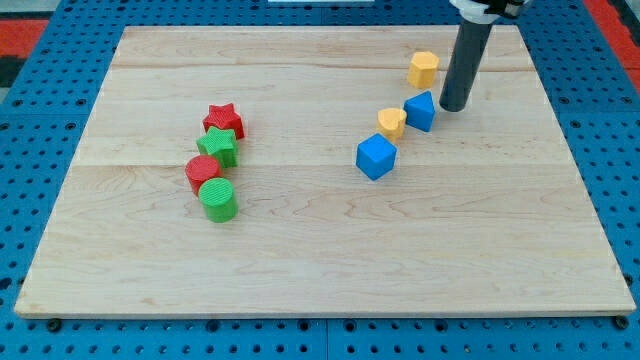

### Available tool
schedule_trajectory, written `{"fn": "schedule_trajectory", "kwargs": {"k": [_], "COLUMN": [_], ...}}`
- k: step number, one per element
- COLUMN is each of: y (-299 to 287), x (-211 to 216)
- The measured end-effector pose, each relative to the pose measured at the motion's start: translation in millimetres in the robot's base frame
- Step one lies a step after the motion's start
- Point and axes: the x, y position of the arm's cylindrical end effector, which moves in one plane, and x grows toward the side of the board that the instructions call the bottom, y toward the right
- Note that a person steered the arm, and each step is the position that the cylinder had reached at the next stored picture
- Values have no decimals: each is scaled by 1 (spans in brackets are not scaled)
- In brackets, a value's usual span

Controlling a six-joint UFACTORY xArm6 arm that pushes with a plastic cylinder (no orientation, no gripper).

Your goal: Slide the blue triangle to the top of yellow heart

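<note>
The blue triangle (421, 110) lies in the upper right part of the wooden board (320, 250). The yellow heart (391, 122) sits just to its left and slightly lower, touching or nearly touching it. My tip (454, 106) stands just to the right of the blue triangle, close to it; I cannot tell if it touches.
A blue cube (376, 156) lies below and left of the heart. A yellow hexagon (423, 68) sits above the triangle. At the left, a red star (224, 121), green star (218, 146), red cylinder (202, 172) and green cylinder (217, 199) form a tight cluster.
</note>
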Motion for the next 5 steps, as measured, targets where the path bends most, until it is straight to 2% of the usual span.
{"fn": "schedule_trajectory", "kwargs": {"k": [5], "y": [-37], "x": [0]}}
